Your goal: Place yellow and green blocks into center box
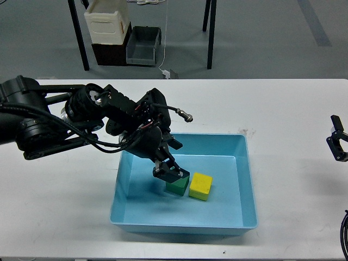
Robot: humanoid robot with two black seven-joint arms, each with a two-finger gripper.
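Observation:
The light blue center box (247,179) stands on the white table. A yellow block (200,186) lies on the box floor. A green block (178,187) rests right beside it on its left. My left gripper (168,173) reaches down into the box and its fingers sit over the top of the green block, open and no longer holding it. My right gripper (338,142) is at the far right edge above the table, small and dark, with nothing seen in it.
The white table (283,109) runs around the box. Behind the table on the floor stand a cream crate (107,22), a grey bin (144,46) and black table legs (79,38).

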